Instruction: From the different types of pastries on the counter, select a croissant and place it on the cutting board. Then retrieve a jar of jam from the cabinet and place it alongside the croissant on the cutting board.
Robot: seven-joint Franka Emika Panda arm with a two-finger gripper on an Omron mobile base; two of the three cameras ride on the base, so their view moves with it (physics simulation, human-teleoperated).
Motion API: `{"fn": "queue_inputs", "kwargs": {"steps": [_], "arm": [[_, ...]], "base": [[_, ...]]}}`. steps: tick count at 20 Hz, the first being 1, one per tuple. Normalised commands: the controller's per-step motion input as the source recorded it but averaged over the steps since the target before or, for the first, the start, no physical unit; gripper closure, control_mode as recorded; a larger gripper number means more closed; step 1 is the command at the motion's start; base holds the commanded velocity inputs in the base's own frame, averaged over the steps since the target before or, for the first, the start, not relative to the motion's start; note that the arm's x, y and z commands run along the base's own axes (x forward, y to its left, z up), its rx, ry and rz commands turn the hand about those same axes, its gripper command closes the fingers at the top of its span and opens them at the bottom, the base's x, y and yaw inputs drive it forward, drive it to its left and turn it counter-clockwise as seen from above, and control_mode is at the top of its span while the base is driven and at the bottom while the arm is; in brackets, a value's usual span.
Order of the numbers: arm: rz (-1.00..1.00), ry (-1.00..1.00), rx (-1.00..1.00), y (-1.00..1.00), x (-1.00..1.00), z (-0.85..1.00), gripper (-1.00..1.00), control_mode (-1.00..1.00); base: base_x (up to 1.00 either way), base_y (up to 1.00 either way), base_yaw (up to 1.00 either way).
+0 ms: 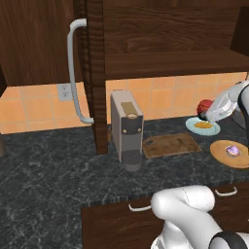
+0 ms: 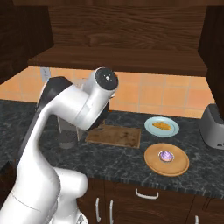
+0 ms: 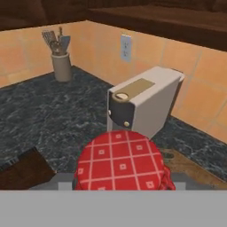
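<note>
My gripper (image 1: 209, 113) hangs at the right over the counter (image 1: 48, 165), shut on the jar of jam (image 1: 205, 105), whose red checked lid (image 3: 120, 162) sits close up in the hand view and hides the fingertips. Just below it, the yellow-orange croissant (image 1: 204, 125) (image 2: 161, 125) lies on a pale blue plate (image 2: 173, 130). The brown cutting board (image 1: 170, 145) (image 2: 114, 136) lies bare beside the coffee machine. The purplish-white pastry (image 1: 233, 151) (image 2: 165, 155) rests on a round tan plate (image 2: 179, 164). The cabinet door (image 1: 34, 39), with its grey bar handle (image 1: 73, 73), stands open.
A grey coffee machine (image 1: 126, 127) (image 3: 142, 104) stands left of the board. A utensil holder (image 3: 61, 63) sits by the tiled wall, and a toaster (image 2: 214, 127) is at the far right. Drawers (image 1: 121, 221) run below the counter's front edge.
</note>
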Motion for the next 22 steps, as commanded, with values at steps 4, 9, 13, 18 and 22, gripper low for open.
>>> {"fn": "queue_inputs", "kwargs": {"steps": [4,9,13,18,22], "arm": [[-0.05,0.00,-0.06,-0.03,-0.48,-1.00,1.00,-1.00],[0.00,-0.11,-0.03,-0.02,0.42,-1.00,1.00,-1.00],[0.05,0.03,0.00,-0.28,1.00,-0.80,1.00,-1.00],[0.03,0.09,0.03,-0.07,0.55,-0.19,1.00,-1.00],[0.00,0.30,0.21,0.00,1.00,-0.32,1.00,-1.00]], "base": [[0.00,0.00,0.00],[0.00,0.00,0.00],[0.00,0.00,0.00],[0.00,0.00,0.00],[0.00,0.00,0.00]]}}
